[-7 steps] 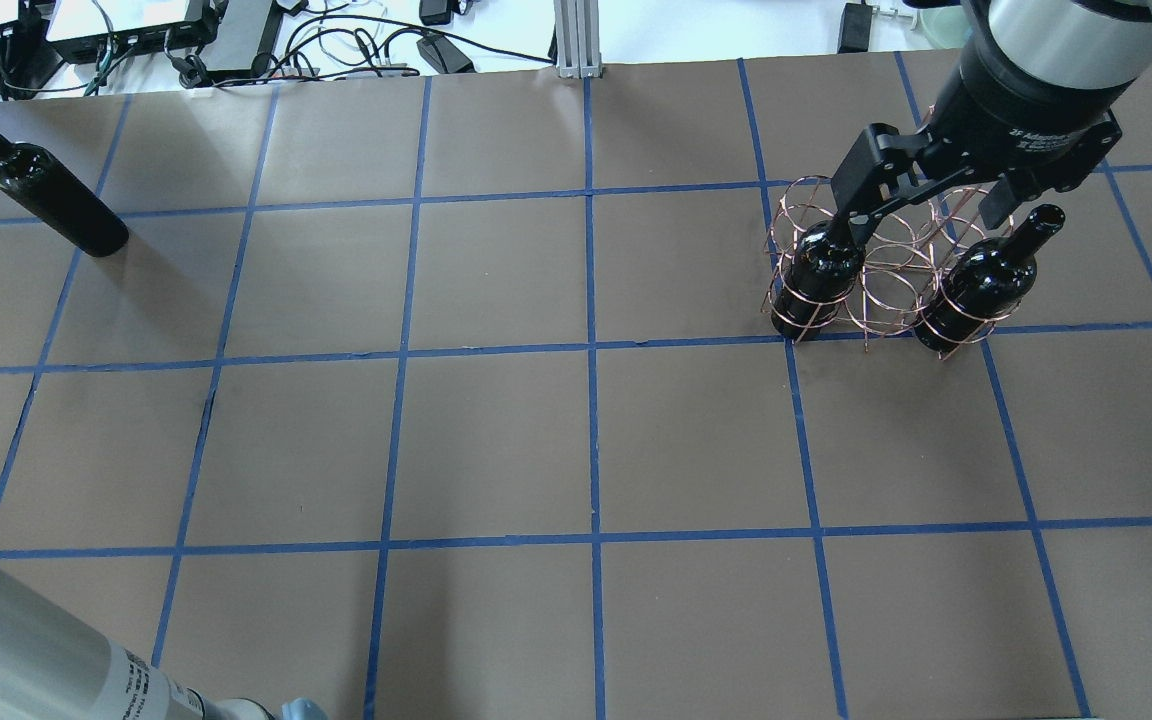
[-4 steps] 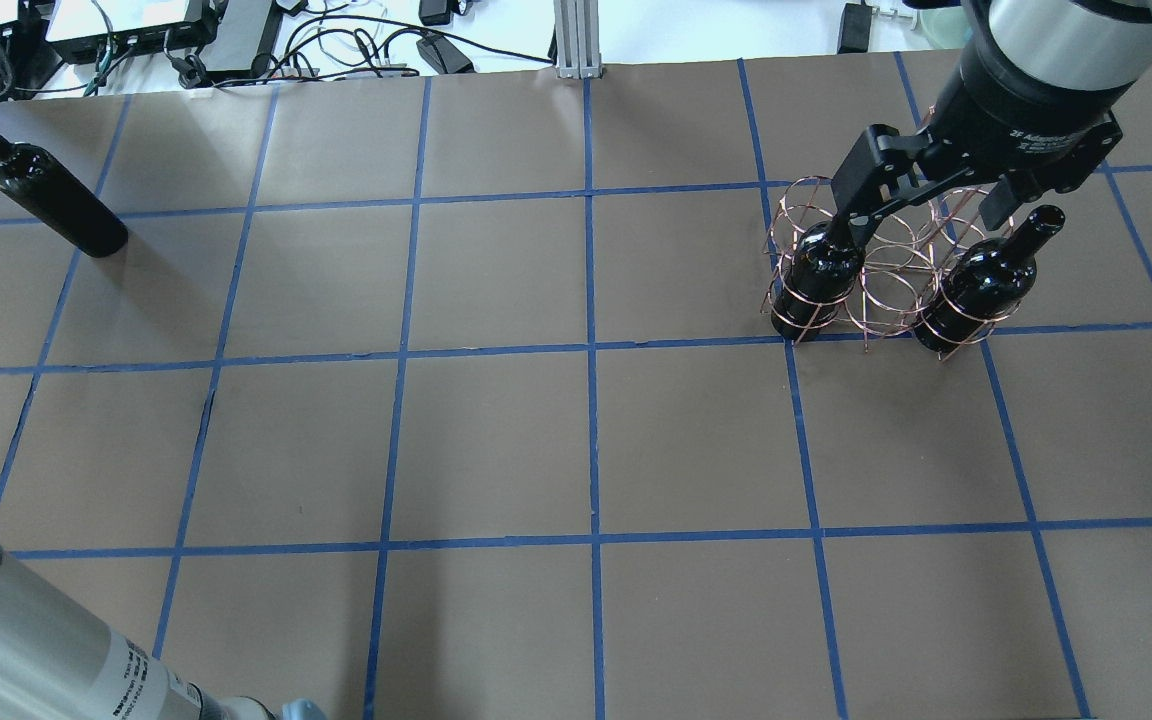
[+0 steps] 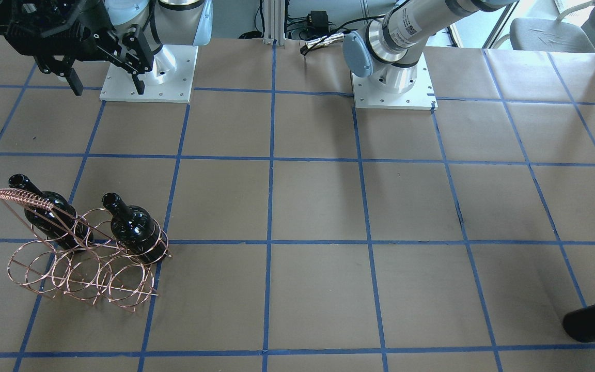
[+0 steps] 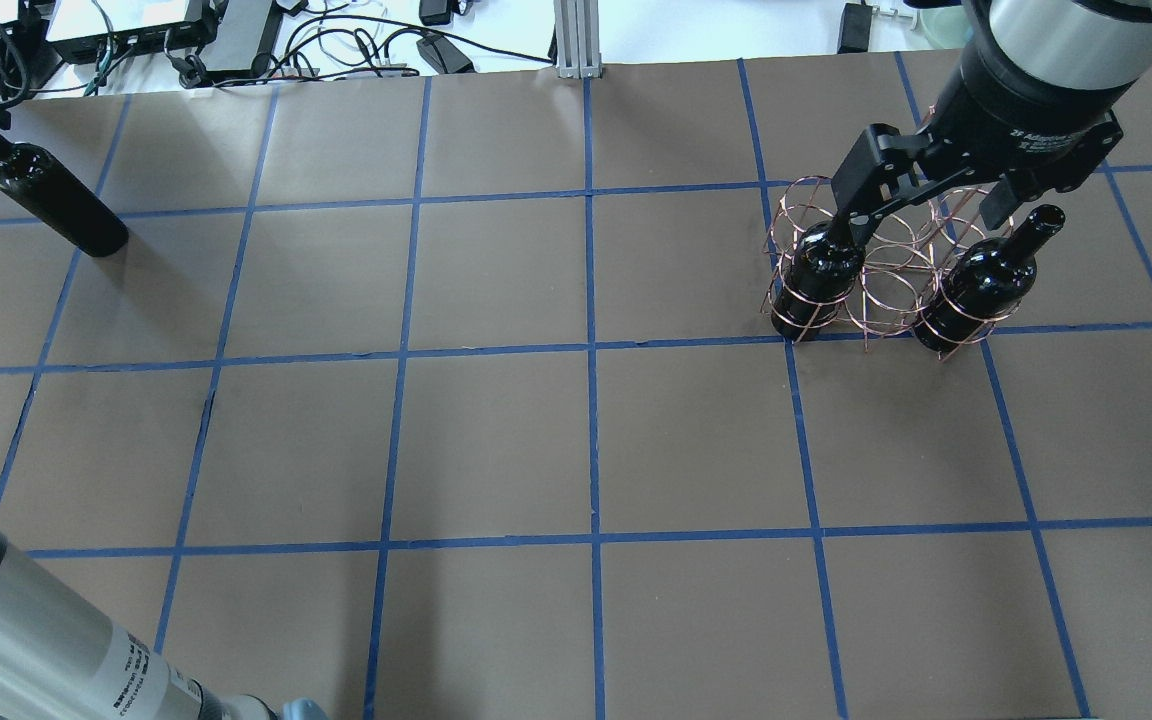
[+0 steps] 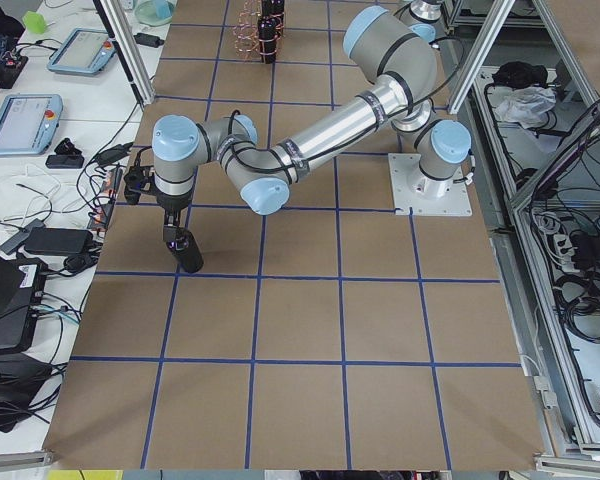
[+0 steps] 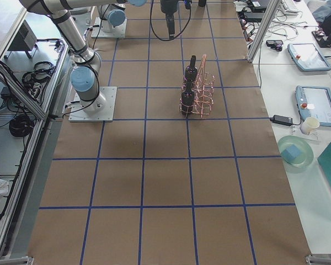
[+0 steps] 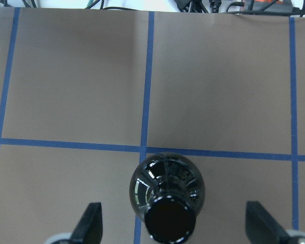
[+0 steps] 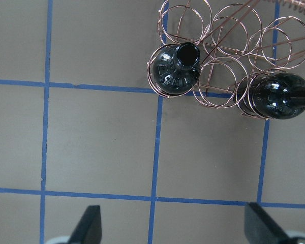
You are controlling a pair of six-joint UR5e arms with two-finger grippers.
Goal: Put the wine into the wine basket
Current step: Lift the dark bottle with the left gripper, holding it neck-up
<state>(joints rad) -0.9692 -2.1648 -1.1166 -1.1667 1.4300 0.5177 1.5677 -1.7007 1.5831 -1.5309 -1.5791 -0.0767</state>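
One black wine bottle (image 4: 56, 200) stands alone at the table's far left, also seen in the left wrist view (image 7: 168, 190) and the front view (image 3: 594, 318). My left gripper (image 7: 173, 226) is open, its fingers (image 7: 91, 223) wide apart on either side of the bottle's mouth, not touching it. The copper wire wine basket (image 4: 886, 290) stands at the far right and holds two black bottles (image 4: 816, 275) (image 4: 981, 285) in its near corner rings. My right gripper (image 4: 921, 200) hovers open and empty above the basket (image 8: 234, 35).
Blue tape lines divide the brown table cover (image 4: 586, 450) into squares. Cables and boxes (image 4: 236, 40) lie beyond the far edge. The basket's tall coil-wrapped handle (image 3: 24, 197) rises beside one bottle. The arms' white base plates (image 3: 147, 77) are at the robot's side.
My left arm has shifted and its gripper has come in over the lone bottle's neck at the far left. The right gripper, basket and its two bottles have not moved.
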